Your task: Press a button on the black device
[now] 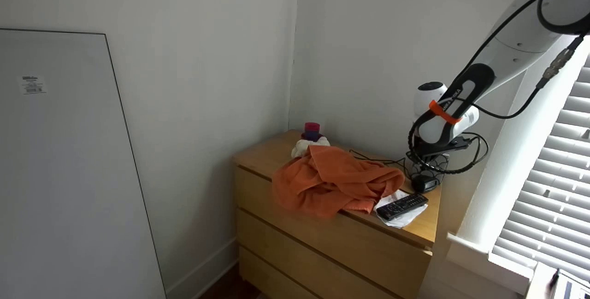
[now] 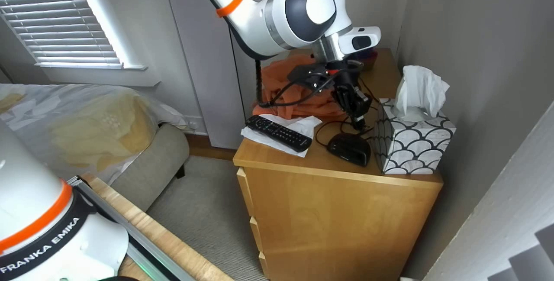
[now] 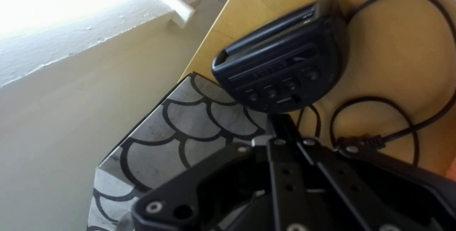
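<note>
The black device (image 3: 281,63) is a small, dark, rounded unit with a row of small buttons on its sloping top and a cable. It sits on the wooden dresser and also shows in both exterior views (image 1: 424,183) (image 2: 349,148). My gripper (image 3: 281,117) points down at it, with its fingers together and nothing seen between them. In the wrist view the fingertips overlap the device's button-side edge. In an exterior view the gripper (image 2: 358,124) is just above and behind the device. I cannot tell whether the tips touch it.
A patterned tissue box (image 2: 415,149) stands right beside the device, also in the wrist view (image 3: 199,120). A black remote (image 2: 278,133) lies on white paper (image 2: 306,125) near the dresser's edge. An orange cloth (image 1: 332,174), a purple cup (image 1: 312,132) and loose cables (image 3: 384,99) are also there.
</note>
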You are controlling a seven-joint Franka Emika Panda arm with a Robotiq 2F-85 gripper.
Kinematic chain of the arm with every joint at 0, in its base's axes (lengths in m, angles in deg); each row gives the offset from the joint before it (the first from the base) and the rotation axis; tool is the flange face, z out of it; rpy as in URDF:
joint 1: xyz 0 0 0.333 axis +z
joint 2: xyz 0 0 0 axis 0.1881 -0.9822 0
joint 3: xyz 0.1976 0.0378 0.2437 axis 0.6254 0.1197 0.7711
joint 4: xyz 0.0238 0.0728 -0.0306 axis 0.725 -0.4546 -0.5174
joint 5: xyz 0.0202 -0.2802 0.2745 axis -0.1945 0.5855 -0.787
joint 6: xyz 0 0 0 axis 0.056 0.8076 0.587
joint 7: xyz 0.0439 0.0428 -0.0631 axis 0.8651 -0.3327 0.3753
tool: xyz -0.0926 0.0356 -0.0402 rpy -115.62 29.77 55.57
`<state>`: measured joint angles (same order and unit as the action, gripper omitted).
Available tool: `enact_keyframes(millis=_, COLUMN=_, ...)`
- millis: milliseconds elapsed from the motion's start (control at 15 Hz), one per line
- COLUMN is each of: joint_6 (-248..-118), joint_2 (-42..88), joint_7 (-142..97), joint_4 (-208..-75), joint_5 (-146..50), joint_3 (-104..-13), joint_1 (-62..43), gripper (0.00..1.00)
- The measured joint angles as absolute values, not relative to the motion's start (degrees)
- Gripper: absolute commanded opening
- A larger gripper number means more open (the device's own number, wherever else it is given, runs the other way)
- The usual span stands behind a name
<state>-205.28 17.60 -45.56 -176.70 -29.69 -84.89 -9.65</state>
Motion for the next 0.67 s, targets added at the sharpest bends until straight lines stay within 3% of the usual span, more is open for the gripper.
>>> enact_keyframes(millis=67, joint_6=-204.64, joint_2=18.44, joint_7=-44.75, joint_4=-176.77, joint_5=-30.17, joint_3=-84.22, joint_1=-10.11, gripper=0.27)
enact_keyframes(millis=667, joint_6=-189.83, joint_2=31.88, joint_7=-19.02, joint_4=-178.85, joint_5=-45.86, joint_3=-71.59, joint_1=-19.29, gripper=0.92)
